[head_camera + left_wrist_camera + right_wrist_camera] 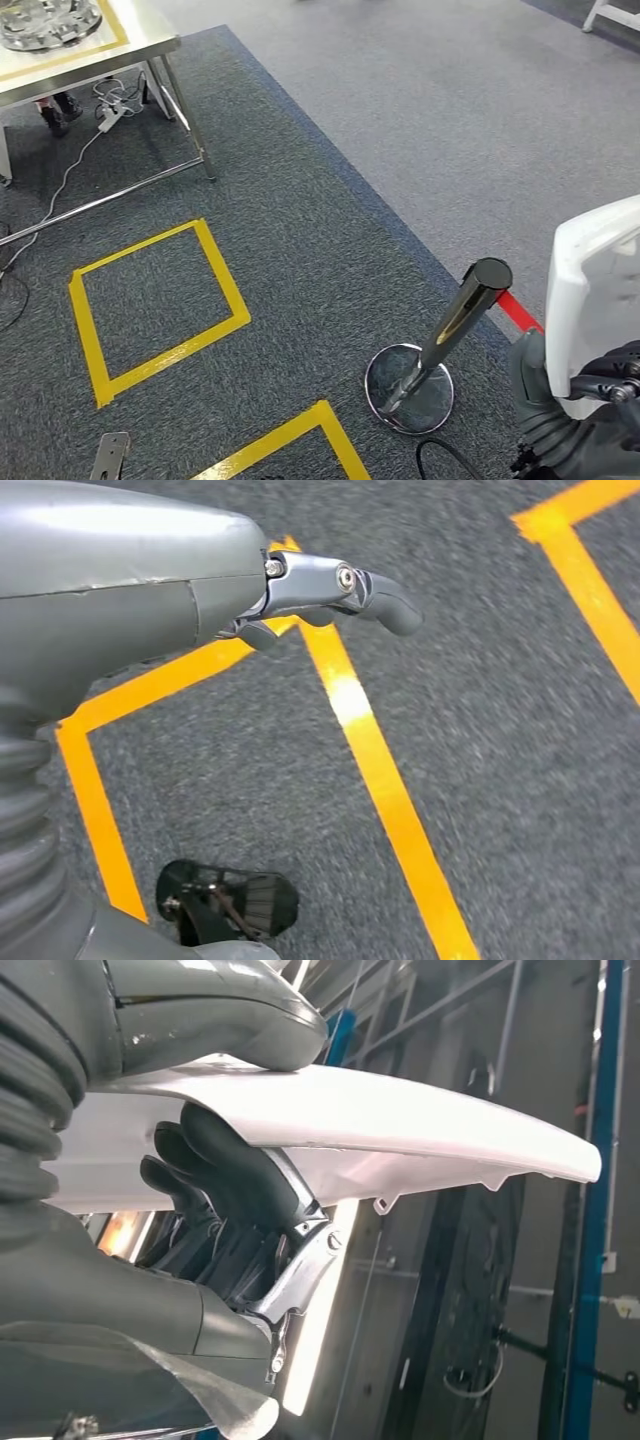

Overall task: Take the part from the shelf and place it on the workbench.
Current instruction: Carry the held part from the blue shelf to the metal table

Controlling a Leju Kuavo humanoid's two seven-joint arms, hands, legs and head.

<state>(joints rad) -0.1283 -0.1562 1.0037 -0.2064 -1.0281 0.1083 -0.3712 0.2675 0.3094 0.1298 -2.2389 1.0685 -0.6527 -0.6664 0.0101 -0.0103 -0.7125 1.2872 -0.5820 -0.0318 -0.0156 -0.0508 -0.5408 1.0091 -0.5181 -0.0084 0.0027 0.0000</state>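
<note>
Head view shows us the grey carpet with yellow tape squares, and the metal table far at the upper left. Near our right side stands a shiny post. Our right hand clamps its fingers on the white part. Our left hand hangs over the carpet with its fingers stretched out, holding nothing.
</note>
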